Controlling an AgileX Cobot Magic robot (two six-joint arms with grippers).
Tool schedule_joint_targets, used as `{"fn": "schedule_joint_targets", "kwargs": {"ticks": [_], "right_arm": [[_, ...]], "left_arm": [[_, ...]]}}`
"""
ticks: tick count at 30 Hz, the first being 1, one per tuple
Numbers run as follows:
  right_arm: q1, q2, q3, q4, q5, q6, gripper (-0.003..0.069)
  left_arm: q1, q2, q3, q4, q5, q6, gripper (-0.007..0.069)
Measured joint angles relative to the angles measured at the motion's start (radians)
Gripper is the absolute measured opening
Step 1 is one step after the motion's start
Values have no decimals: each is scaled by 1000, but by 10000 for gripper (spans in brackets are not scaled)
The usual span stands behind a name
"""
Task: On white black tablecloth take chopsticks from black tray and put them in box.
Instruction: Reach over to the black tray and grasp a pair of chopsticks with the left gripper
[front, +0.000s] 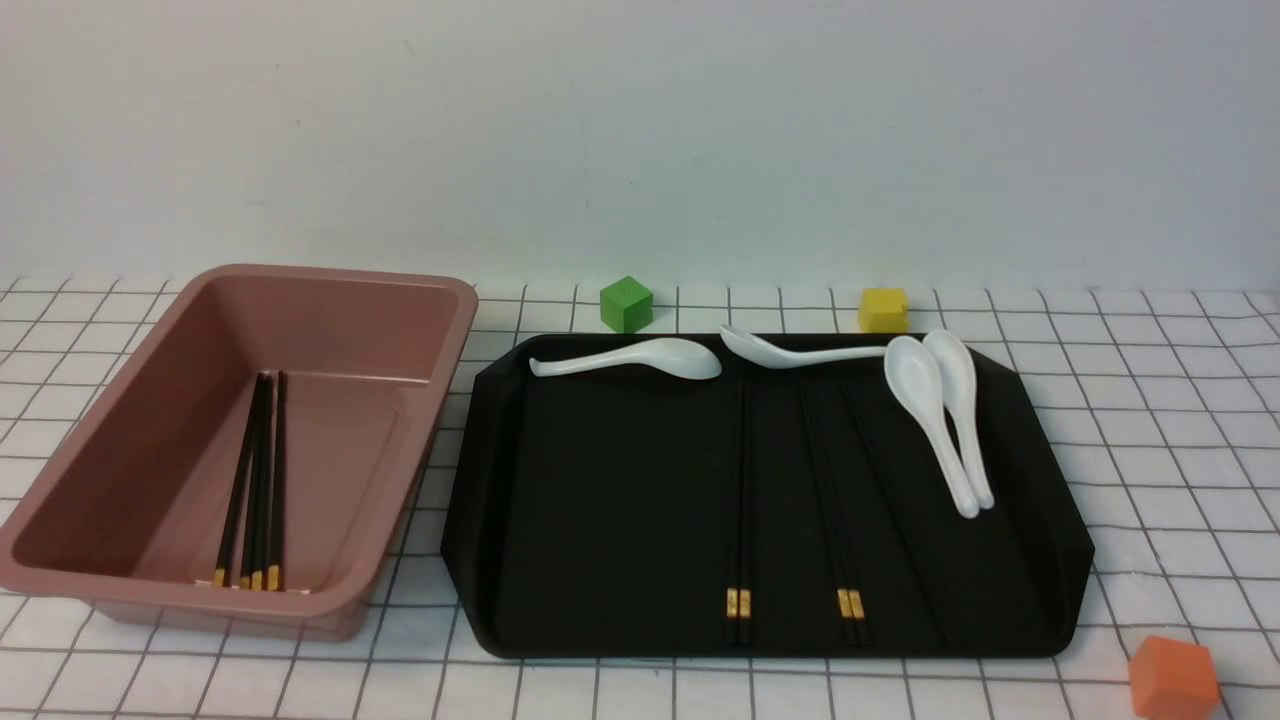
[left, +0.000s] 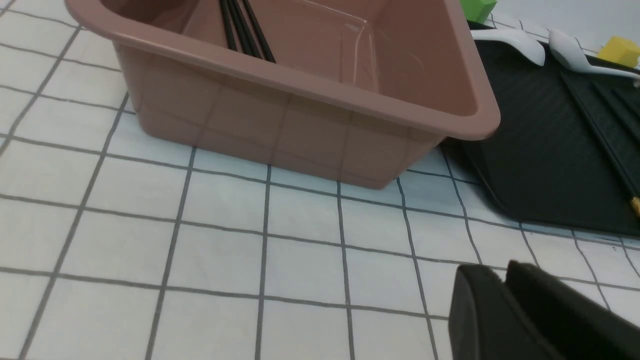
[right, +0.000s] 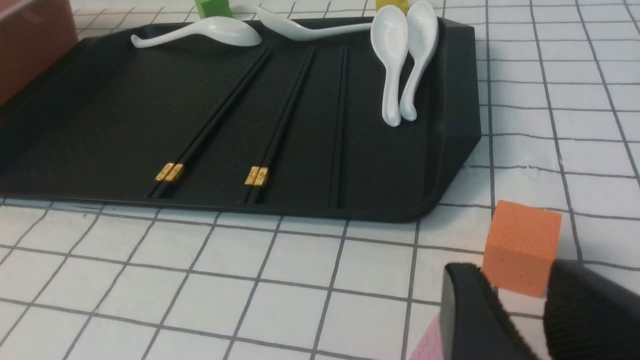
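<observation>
The black tray (front: 600, 520) lies on the grid tablecloth (front: 1150, 420). On it lie two pairs of gold-banded black chopsticks (front: 740, 500) (front: 832, 500) and one more thin stick (front: 890, 500); they also show in the right wrist view (right: 215, 120). The pink-brown box (front: 150, 450) stands left of the tray and holds several chopsticks (front: 255, 480), which also show in the left wrist view (left: 245, 30). My left gripper (left: 502, 272) is shut and empty, low over the cloth in front of the box (left: 310, 100). My right gripper (right: 512, 282) is open and empty, just before an orange cube. Neither gripper shows in the front view.
Several white spoons (front: 940, 420) lie along the tray's far edge. A green cube (front: 626, 303) and a yellow cube (front: 884, 309) stand behind the tray. An orange cube (front: 1172, 678) (right: 522, 245) sits off the tray's near right corner. A wall closes the back.
</observation>
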Motion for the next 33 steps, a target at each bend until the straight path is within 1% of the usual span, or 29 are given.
{"fn": "schedule_joint_targets", "kwargs": {"ticks": [28,31,33], "right_arm": [[0,0,0,0,0,0,240],[0,0,0,0,0,0,240],[0,0,0,0,0,0,240]], "left_arm": [[0,0,0,-1,-10,0,95],[0,0,0,-54,-23,-2,100],[0,0,0,-134,-23,-33,103]]}}
